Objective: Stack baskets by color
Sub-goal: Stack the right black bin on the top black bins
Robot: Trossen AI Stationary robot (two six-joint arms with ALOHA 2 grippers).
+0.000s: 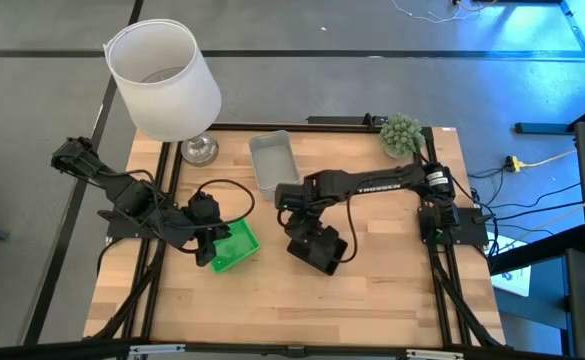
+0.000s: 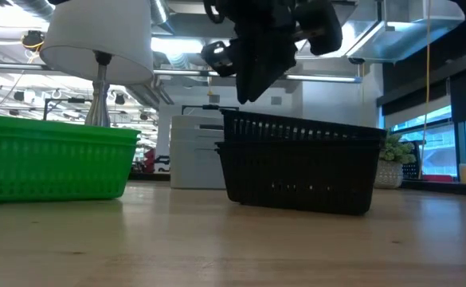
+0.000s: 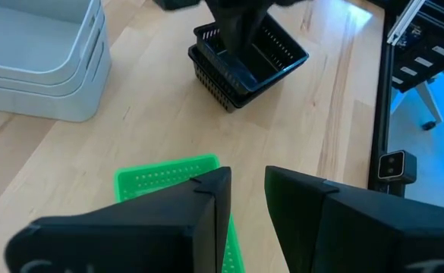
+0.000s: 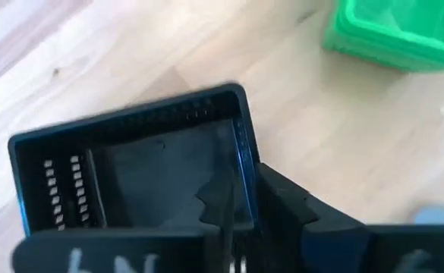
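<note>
**Right gripper over the black stack, left gripper at the green**

Right gripper [image 1: 307, 238] sits over the black baskets [image 1: 319, 249], mid-table, a bit toward the front edge. In the right wrist view its fingers [image 4: 282, 205] are at one wall of the top black basket [image 4: 130, 167]; can't tell if they grip it, or how firmly. From table height the black baskets [image 2: 300, 163] show as a nested stack, top one sitting slightly tilted, not fully seated, w/ the gripper [image 2: 256, 80] coming down onto the rim from above.

Left gripper [image 1: 212, 243] is at the green baskets [image 1: 233, 246], left of the black stack and apart from it. Left wrist view: fingers [image 3: 206, 208] stand w/ a gap between them, parted, the green stack [image 3: 168, 182] just under and beyond the tips. Can't tell if it touches the green rim. The black stack [image 3: 244, 64] shows further off there w/ the other arm over it.

Grey-white baskets [image 1: 272, 160] are nested toward the back of the table, behind the right arm's forearm, near the lamp base.

Table [image 1: 372, 300] is light wood planks w/ a dark frame round it. Lamp w/ white shade [image 1: 164, 80] stands at the back left corner, small green ball plant [image 1: 401, 134] at the back right. Cables trail over the floor on the right. Room behind, seen from table height: a white cabinet [image 2: 193, 151], ceiling ducts and strip lights, windows at the right.
</note>
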